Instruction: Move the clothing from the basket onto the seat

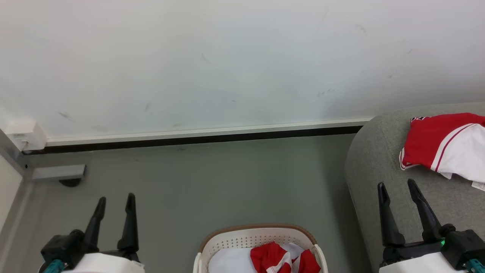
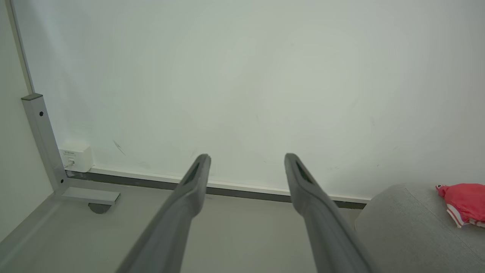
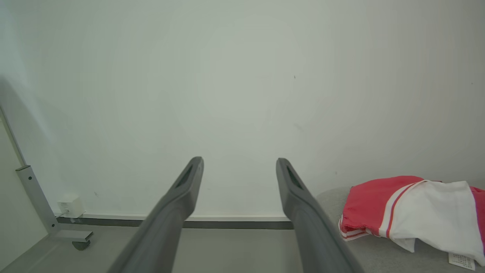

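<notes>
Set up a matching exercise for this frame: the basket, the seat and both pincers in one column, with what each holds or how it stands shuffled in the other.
Column one:
1. basket
2. seat
3. left pincer
4. right pincer

Column two:
A. open and empty, seen against the grey upholstery in the head view
B. open and empty, seen against the floor
C. holds a red garment and a white cloth
D. bears a red-and-white garment

Pairs: 1-C, 2-D, 3-B, 4-A
</notes>
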Available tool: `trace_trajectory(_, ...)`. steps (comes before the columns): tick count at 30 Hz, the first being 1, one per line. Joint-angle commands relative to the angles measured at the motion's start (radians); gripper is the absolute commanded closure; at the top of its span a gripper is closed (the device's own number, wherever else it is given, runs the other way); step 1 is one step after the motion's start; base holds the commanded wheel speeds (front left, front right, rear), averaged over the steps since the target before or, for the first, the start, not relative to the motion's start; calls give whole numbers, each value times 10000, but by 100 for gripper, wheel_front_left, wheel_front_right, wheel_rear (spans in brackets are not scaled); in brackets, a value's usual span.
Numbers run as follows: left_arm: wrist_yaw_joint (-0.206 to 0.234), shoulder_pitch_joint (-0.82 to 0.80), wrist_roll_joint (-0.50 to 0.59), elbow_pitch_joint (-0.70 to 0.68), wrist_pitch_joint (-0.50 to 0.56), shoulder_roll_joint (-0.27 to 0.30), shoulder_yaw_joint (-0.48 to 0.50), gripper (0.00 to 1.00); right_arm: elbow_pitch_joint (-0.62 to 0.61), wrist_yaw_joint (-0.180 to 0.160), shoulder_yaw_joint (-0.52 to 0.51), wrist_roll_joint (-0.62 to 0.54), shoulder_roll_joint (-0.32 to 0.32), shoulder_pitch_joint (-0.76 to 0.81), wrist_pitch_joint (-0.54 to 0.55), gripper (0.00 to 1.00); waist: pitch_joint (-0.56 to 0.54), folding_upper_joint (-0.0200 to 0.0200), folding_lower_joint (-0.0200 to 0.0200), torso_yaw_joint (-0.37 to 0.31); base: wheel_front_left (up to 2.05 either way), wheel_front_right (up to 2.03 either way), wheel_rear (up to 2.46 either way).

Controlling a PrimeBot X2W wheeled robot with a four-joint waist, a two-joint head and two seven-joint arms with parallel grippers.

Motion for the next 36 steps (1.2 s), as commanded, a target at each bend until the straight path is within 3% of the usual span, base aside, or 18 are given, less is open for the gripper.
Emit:
trace_trajectory(1,-86,129,145,13,-4,-68,119,0,-70,-23,108,106,17,152,-25,0,4,0,1,-7,0,0,0)
trace_trajectory(12,-504,68,678,186,-4,-496,615,0,-139,-23,330,319,12,65,-27,0,-4,0,1,9,0,0,0)
trace_trajectory(24,-671,-31,892,331,-4,-699,765,0,-10,-23,412,157,14,-22,-28,0,84,0,1,-65,0,0,0)
trace_trajectory(36,-674,-527,711,275,-4,-566,-51,0,-267,-22,82,73,13,-403,-27,0,843,0,1,-888,0,0,0)
